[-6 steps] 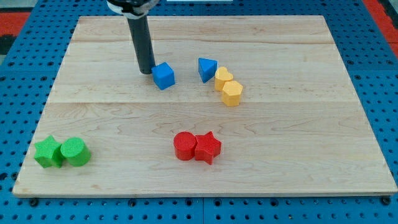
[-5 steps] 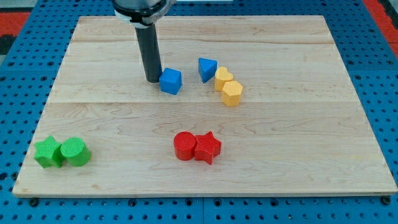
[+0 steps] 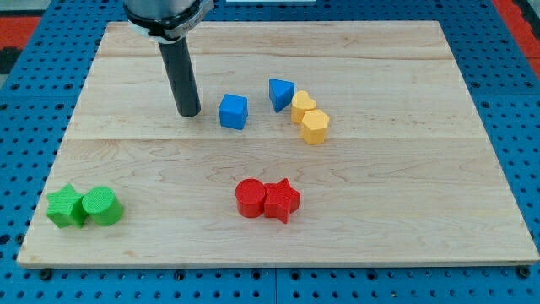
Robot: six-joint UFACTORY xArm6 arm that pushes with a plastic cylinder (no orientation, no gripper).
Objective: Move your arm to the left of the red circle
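The red circle (image 3: 250, 198) lies at the board's lower middle, touching a red star (image 3: 282, 201) on its right. My tip (image 3: 188, 112) rests on the board in the upper left-middle part, well above and to the left of the red circle. It stands a short gap to the left of a blue cube (image 3: 233, 111), apart from it.
A blue triangle (image 3: 281, 93) lies right of the cube, with a yellow heart (image 3: 303, 106) and a yellow hexagon (image 3: 315, 127) touching below it. A green star (image 3: 65, 208) and green circle (image 3: 102, 206) sit at the lower left. The wooden board (image 3: 422, 169) lies on a blue pegboard.
My tip pushed the blue cube a little to the right and down, then drew back to the left, leaving a gap between them.
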